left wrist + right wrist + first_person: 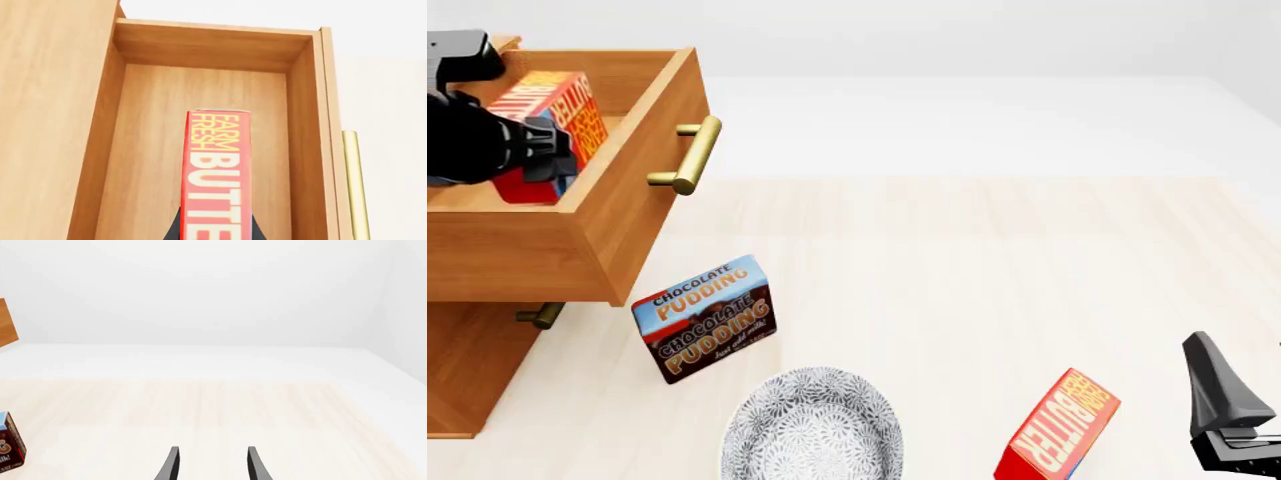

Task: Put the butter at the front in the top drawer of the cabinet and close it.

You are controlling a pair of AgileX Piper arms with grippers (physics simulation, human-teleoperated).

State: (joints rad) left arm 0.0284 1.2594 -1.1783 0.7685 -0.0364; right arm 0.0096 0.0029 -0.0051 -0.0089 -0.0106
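My left gripper clamps the butter inside the open top drawer, long axis running away from the fingers toward the drawer's far wall. Release comes next, I'd say. Right gripper idles apart and empty (twin carton beside it).
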